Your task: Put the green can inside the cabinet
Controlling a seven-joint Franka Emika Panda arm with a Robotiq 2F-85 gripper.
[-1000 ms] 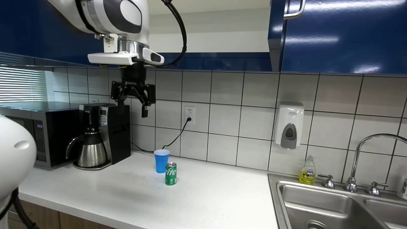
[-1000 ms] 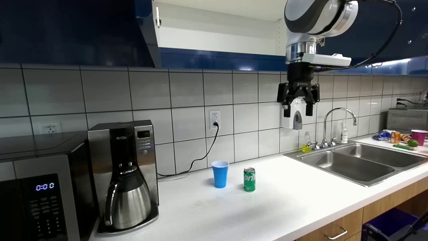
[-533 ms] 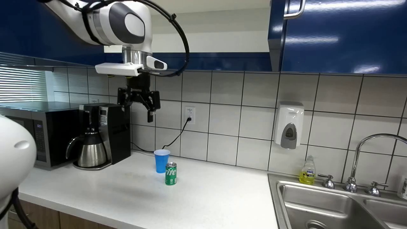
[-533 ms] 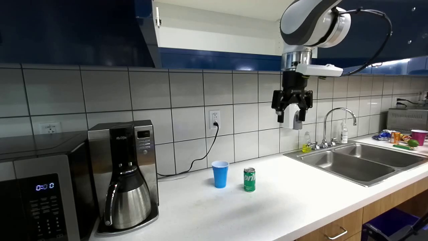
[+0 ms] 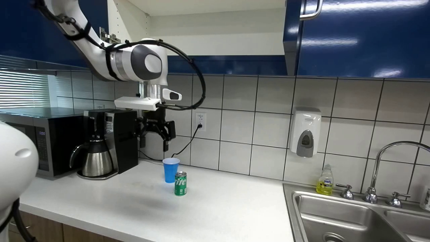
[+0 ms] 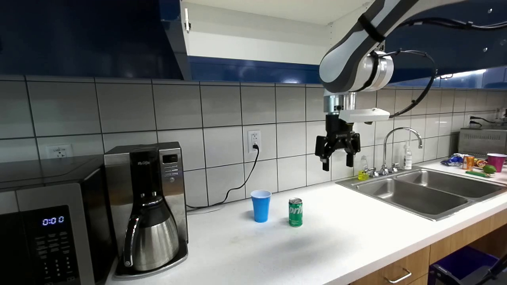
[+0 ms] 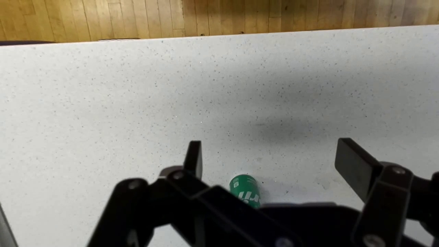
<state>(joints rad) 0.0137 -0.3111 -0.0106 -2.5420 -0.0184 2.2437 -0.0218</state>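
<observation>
Because the gripper (image 6: 337, 165) hangs high, between one and two o'clock from the can (image 6: 295, 212) in an exterior view, jaws wide apart and holding nothing, an off-centre descent could tip the can, upright on the counter (image 6: 237, 253); the blue cup (image 6: 261, 206), near it at nine o'clock, might be knocked.

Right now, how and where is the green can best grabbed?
Probably straight down from above, closing the open gripper on opposite sides of the green can around mid-height: it stands upright, a slim cylinder with nothing on top. Stay clear of the blue cup nearby.
</observation>
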